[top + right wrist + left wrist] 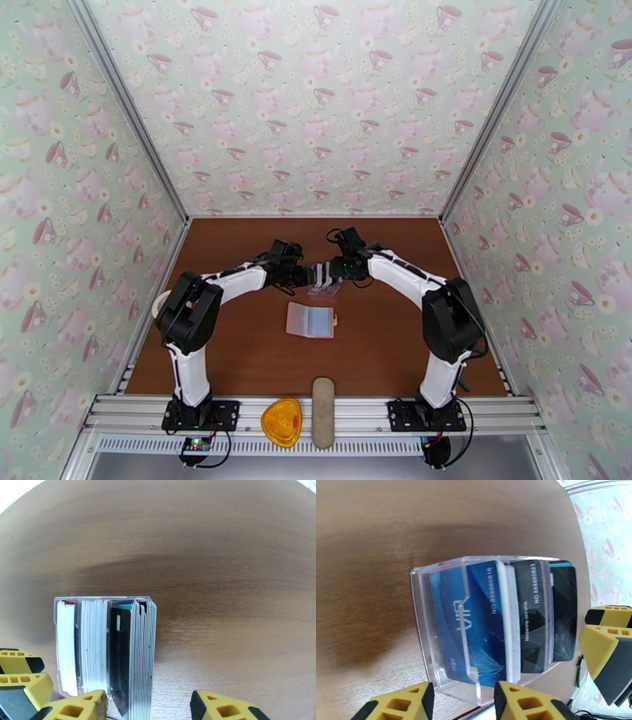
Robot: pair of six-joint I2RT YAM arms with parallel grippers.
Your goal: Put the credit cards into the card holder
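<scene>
The credit cards [322,274] stand on edge in a clear plastic rack [325,290] at the table's middle. In the left wrist view a blue card [474,618] is at the front, with black cards [531,614] behind it. My left gripper [308,276] [462,705] is open, its jaws straddling the rack's [419,610] near edge. My right gripper [338,270] [148,709] comes from the other side, open around the dark and white card edges [122,649]. The pale pink card holder [310,320] lies open on the table, nearer than the rack, with no gripper on it.
A long beige oval case [322,412] and an orange object [282,421] rest on the metal rail at the near edge. Patterned walls close in the brown table [237,355] on three sides. Both sets of fingers crowd the rack.
</scene>
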